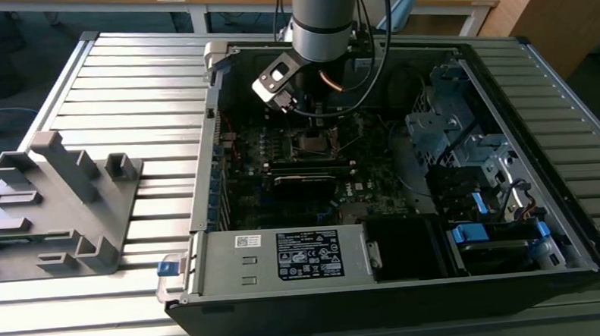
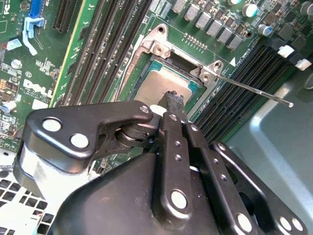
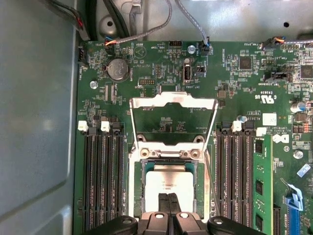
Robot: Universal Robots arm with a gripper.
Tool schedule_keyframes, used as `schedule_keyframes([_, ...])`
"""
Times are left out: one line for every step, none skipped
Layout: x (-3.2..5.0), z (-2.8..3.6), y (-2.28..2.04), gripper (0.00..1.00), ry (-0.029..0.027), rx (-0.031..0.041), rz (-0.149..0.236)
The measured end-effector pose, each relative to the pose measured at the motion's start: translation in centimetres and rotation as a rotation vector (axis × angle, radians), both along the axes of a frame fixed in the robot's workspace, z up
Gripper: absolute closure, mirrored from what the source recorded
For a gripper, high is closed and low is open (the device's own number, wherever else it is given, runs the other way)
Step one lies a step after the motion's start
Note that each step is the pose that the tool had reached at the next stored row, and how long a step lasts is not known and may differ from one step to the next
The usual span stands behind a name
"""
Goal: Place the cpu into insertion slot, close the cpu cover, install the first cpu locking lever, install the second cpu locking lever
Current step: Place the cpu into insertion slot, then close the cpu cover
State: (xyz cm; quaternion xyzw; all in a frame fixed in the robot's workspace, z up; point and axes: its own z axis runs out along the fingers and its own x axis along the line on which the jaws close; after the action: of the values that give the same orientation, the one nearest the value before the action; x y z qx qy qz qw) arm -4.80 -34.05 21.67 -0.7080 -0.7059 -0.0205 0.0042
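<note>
Down inside the open computer case (image 1: 387, 308), the gripper (image 3: 168, 197) hangs directly over the socket area of the motherboard (image 3: 161, 63). Its 2 fingers (image 3: 164, 206) are pressed together with barely a seam between them, and they grip nothing. In the second wrist view the joined tips sit at the near edge of the cpu (image 2: 164, 82), either touching its metal face or just above it; I cannot tell which. The cpu lies flat inside the insertion slot (image 3: 141, 193), directly beneath the fingertips, dull face up.

Just beyond the fingertips, the cpu cover (image 3: 173, 102) stands swung open on its hinge, away from the slot, and green board shows through its square window. A thin locking lever (image 3: 211, 183) runs along 1 side of the slot, close beside the fingers.

Long black memory slots (image 3: 102, 181) flank the gripper on both sides, and 1 of them holds a green memory module (image 3: 260, 186). Farther beyond the cover sits a coin battery (image 3: 117, 69).

In the exterior view, the grey power supply (image 1: 283, 256) fills the end of the case away from the gripper. A grey plastic fixture (image 1: 53, 201) stands on the slatted table (image 1: 124, 84) outside the case, well apart from the gripper.
</note>
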Motion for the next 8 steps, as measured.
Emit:
schedule_keyframes([0.01, -0.01, 0.0, 0.89, 0.0003, 0.0001, 0.0])
schedule_keyframes([0.04, -0.03, 0.0, 0.89, 0.0003, 0.0002, 0.0])
schedule_keyframes([0.04, -0.03, 0.0, 0.89, 0.0004, 0.0002, 0.0])
schedule_keyframes([0.04, -0.03, 0.0, 0.89, 0.0004, 0.0001, 0.0])
schedule_keyframes([0.04, -0.03, 0.0, 0.89, 0.0004, 0.0001, 0.0])
schedule_keyframes([0.08, -0.05, 0.0, 0.89, 0.0004, 0.0002, 0.0])
schedule_keyframes([0.12, -0.06, 0.0, 0.89, 0.0004, 0.0002, 0.0])
schedule_keyframes([0.13, -0.06, 0.0, 0.89, 0.0004, 0.0001, 0.0])
